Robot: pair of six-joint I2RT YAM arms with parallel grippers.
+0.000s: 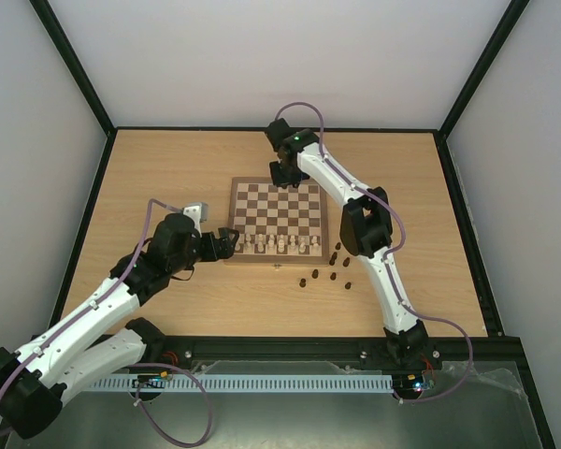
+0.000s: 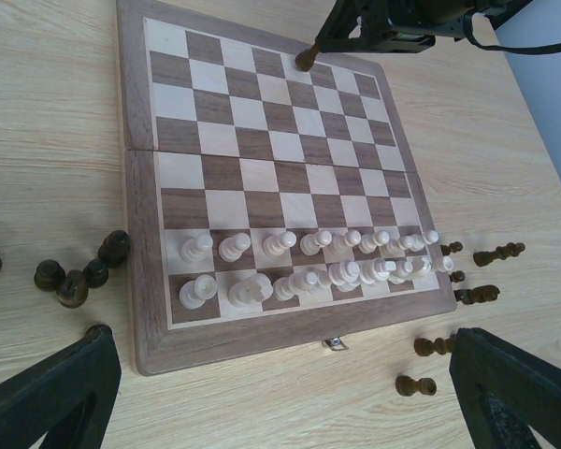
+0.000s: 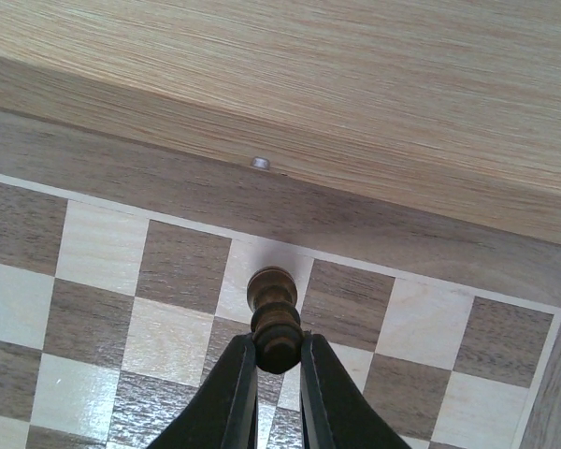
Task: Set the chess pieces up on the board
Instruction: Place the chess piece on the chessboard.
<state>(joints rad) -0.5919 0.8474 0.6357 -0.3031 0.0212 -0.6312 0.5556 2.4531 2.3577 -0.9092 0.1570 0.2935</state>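
Observation:
The board (image 1: 299,198) lies mid-table, with cream chess pieces (image 2: 309,267) filling its two near rows. My right gripper (image 3: 277,348) is shut on a dark brown piece (image 3: 273,299). It holds the piece upright over a cream square in the far row, by the board's border (image 3: 168,192). I cannot tell whether the base touches the square. In the top view the right gripper (image 1: 283,174) is at the board's far edge. My left gripper (image 1: 228,242) is open and empty beside the board's near-left corner, its fingers (image 2: 47,393) wide apart.
Loose dark pieces (image 1: 332,267) lie on the table off the board's near-right corner. In the left wrist view more dark pieces (image 2: 75,276) sit left of the board and others (image 2: 486,271) lie to its right. The board's clasp (image 2: 334,344) faces the arms.

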